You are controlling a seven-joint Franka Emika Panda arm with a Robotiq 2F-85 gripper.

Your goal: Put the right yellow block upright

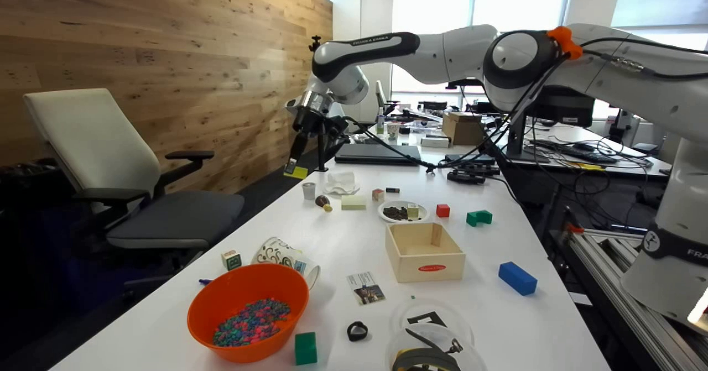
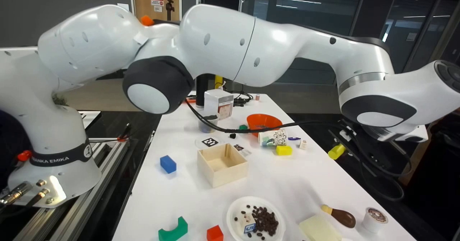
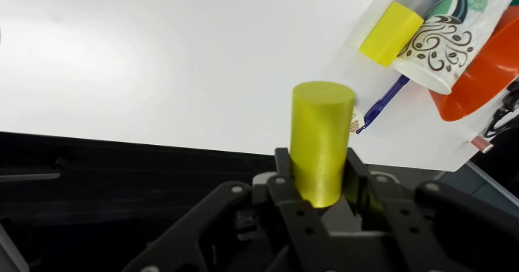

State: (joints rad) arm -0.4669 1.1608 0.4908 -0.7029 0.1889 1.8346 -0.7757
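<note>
My gripper (image 3: 316, 158) is shut on a yellow cylindrical block (image 3: 322, 138), which sticks out forward from between the fingers. In both exterior views this held block (image 1: 299, 172) (image 2: 336, 151) is in the air near the table's long edge, tilted. Another yellow block (image 3: 391, 34), oblong with flat faces, lies on the table against the tipped paper cup (image 3: 442, 49). It also shows in an exterior view (image 2: 284, 150); in an exterior view the cup hides most of it. I cannot tell for certain which yellow block is the right one.
An orange bowl (image 1: 249, 310) stands beside the cup. A purple pen (image 3: 383, 103) and a letter block (image 2: 303, 144) lie near the edge. A wooden box (image 2: 222, 165), a blue block (image 2: 168, 164) and a plate with beans (image 2: 257, 217) are on the table. A chair (image 1: 149, 194) stands alongside.
</note>
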